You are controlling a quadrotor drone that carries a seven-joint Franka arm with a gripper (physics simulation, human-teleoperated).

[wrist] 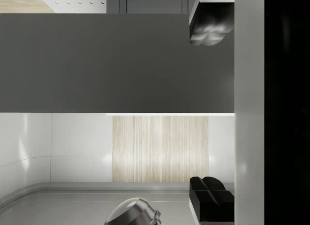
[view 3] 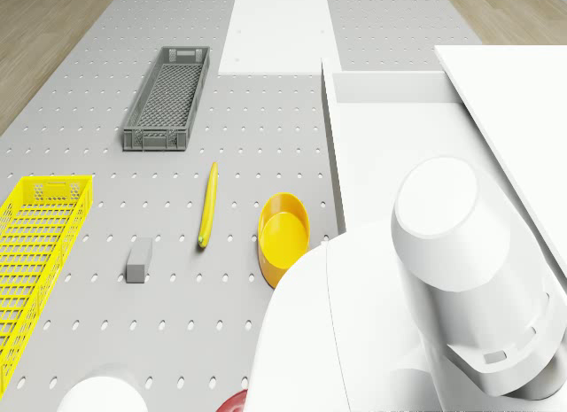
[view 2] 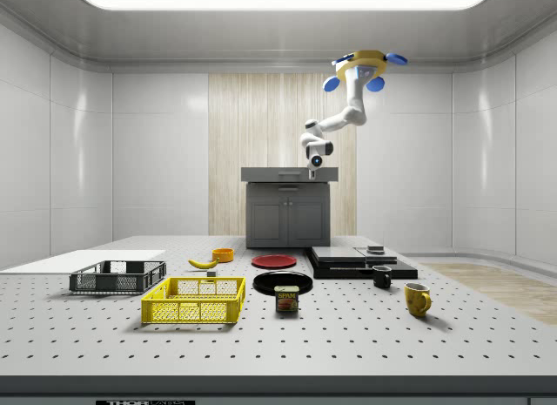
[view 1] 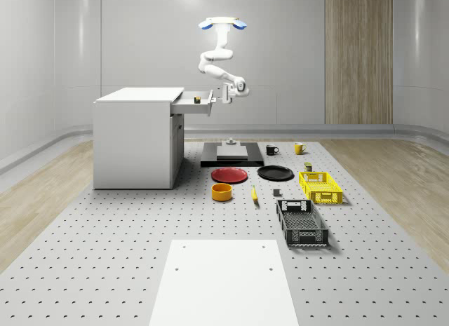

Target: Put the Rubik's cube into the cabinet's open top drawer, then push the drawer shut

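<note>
Presently: drone hovering high beside cabinet, arm bent down toward open top drawer. Gripper at drawer front, fingers apart, nothing seen held. Rubik's cube lying inside drawer. Table: banana, yellow bowl.

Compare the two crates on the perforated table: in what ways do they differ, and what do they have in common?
The yellow crate is bright yellow, while the grey crate is dark grey. In the whole-scene view the yellow crate lies farther back, near the black plate, and the grey crate lies nearer the camera. In the drone view the grey crate looks narrower. Both are open-topped, rectangular, mesh-walled and rest flat on the table.
</note>
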